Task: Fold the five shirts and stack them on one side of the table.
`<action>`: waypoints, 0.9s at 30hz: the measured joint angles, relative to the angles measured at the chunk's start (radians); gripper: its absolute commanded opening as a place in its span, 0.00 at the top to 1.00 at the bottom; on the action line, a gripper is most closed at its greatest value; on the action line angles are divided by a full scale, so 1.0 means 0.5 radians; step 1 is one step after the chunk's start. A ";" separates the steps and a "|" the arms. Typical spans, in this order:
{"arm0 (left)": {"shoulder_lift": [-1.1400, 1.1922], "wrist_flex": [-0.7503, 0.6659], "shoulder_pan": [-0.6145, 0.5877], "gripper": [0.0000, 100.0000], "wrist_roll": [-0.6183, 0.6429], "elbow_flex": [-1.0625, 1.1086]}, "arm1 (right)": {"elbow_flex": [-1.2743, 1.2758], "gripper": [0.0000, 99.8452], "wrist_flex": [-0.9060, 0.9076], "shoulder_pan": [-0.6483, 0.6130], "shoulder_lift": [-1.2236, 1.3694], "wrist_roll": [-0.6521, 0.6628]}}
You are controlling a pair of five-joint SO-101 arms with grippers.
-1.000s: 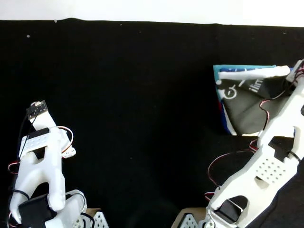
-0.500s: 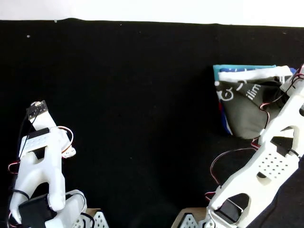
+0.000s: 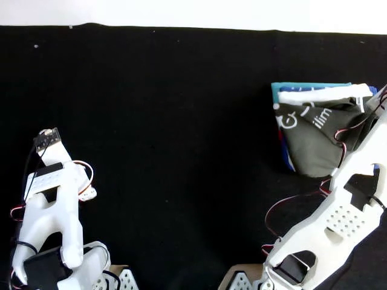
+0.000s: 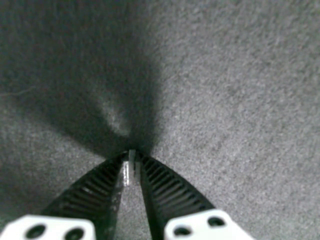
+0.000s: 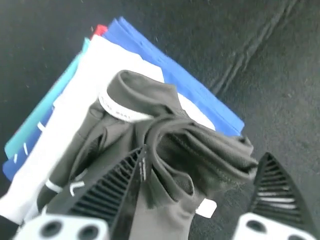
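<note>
Change noted: over the last second the right arm [image 3: 344, 211] has drawn back toward the near right edge, and the grey shirt [image 3: 314, 142], previously lifted at its far corner, has dropped and now lies fuller across the stack. The left arm [image 3: 51, 205] has not moved.

Left gripper [image 4: 131, 159]: ribbed black fingers pressed together at the tips, nothing between them, hanging just over the table [image 3: 181, 121], a black, felt-like cloth surface.

Right gripper [image 5: 205, 152]: ribbed black fingers spread wide, one on each side of the grey shirt's bunched top fold, gripping nothing.

Grey shirt: soft knit, white print on its face, collar band rumpled, roughly triangular outline, loosely folded. It sits on top of the stack at the right side of the table. Beneath it, flat and square-edged: white shirt [image 3: 326, 93], blue shirt [image 5: 165, 65], teal shirt [image 3: 302, 86], with a red edge [image 5: 100, 29] showing at one corner
</note>
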 measured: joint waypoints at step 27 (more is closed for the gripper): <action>0.000 0.000 0.000 0.99 0.000 0.000 | 0.181 0.84 0.334 -0.089 0.000 0.307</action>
